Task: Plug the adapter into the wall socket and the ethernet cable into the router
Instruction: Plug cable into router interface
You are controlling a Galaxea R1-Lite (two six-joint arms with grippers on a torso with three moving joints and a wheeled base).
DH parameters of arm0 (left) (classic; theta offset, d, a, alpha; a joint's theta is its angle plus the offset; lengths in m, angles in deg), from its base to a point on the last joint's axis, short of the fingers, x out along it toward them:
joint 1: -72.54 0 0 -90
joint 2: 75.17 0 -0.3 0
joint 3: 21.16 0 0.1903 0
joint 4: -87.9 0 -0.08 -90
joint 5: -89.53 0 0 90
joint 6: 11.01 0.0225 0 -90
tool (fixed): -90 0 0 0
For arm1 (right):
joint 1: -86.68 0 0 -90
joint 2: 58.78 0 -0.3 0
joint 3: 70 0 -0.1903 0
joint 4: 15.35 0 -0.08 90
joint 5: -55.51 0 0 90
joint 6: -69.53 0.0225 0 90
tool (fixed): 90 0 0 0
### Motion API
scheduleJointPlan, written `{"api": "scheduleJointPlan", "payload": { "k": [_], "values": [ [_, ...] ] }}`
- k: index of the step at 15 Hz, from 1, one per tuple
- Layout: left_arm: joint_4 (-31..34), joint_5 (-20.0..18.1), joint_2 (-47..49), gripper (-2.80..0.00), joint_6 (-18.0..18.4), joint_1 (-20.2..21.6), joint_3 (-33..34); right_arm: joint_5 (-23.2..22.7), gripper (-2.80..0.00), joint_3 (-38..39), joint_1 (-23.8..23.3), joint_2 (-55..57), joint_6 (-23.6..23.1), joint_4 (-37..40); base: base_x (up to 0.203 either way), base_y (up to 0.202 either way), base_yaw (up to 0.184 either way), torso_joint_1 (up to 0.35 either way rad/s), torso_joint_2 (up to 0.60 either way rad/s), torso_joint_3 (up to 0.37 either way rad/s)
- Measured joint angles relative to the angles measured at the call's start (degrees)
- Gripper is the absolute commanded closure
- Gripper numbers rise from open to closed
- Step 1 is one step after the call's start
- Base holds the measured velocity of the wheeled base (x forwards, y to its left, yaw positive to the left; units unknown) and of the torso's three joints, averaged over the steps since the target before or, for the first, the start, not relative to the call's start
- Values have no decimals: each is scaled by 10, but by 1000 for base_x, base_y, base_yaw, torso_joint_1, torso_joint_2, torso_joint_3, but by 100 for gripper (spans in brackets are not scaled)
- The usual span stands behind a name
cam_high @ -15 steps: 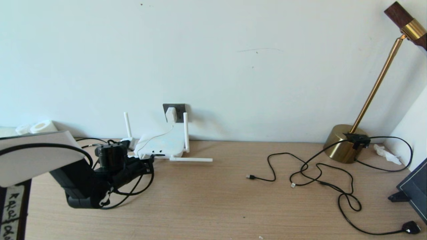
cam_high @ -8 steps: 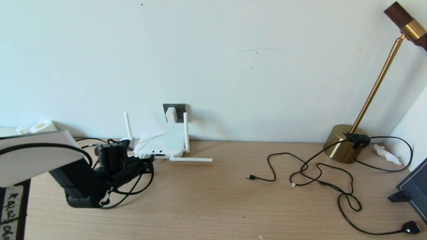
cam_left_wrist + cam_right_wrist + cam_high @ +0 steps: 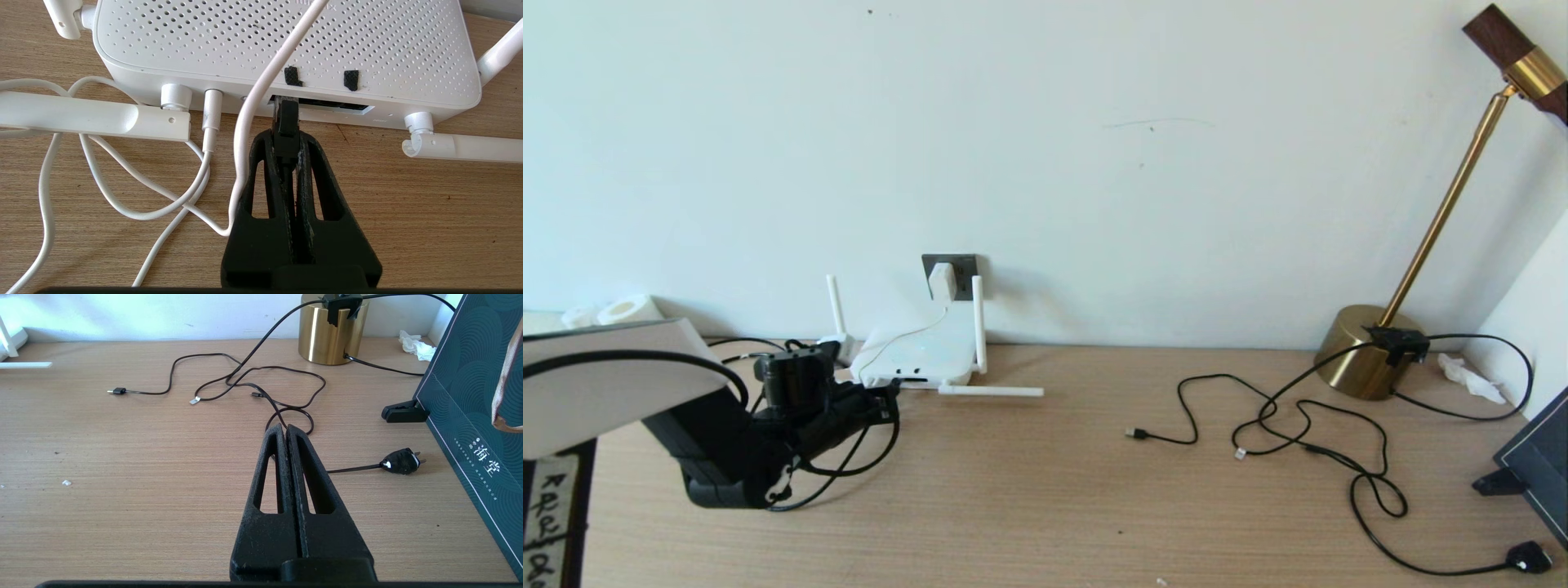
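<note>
Wood-grain desk [image 3: 1045, 490], pale wall [image 3: 1094, 122]. My left gripper [image 3: 287, 136] pinches ethernet cable [image 3: 287, 122] at router [image 3: 286, 45]; right gripper [image 3: 285, 430] closed, empty. Teal bag [image 3: 470, 396] has Chinese lettering.

We see a plain pale wall [image 3: 1094, 147] rising straight behind a light wood-grain desk [image 3: 1054, 506]. At the far right a brass desk lamp [image 3: 1372, 351] stands on its round base, its slim stem leaning up toward a dark wooden head, beside a white side wall [image 3: 1535, 302]. Daylight falls evenly across the room
</note>
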Motion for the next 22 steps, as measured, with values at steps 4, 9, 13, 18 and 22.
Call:
{"api": "scheduleJointPlan", "payload": {
  "k": [4, 9, 13, 18, 22],
  "values": [
    [1, 0, 1, 0, 0, 0, -1, 0, 0, 0, 0, 0, 0, 0, 0, 0, 0, 0, 0, 0],
    [0, 0, 3, 0, 0, -1, 1, 0, 0, 0, 0, 0, 0, 0, 0, 0, 0, 0, 0, 0],
    [-1, 0, 3, 0, 0, -3, 7, 0, 0, 0, 0, 0, 0, 0, 0, 0, 0, 0, 0, 0],
    [0, 1, 2, 0, 0, -4, 8, 0, 0, 0, 0, 0, 0, 0, 0, 0, 0, 0, 0, 0],
    [0, 1, 1, 0, 0, -4, 8, 0, 0, 0, 0, 0, 0, 0, 0, 0, 0, 0, 0, 0]
  ]
}}
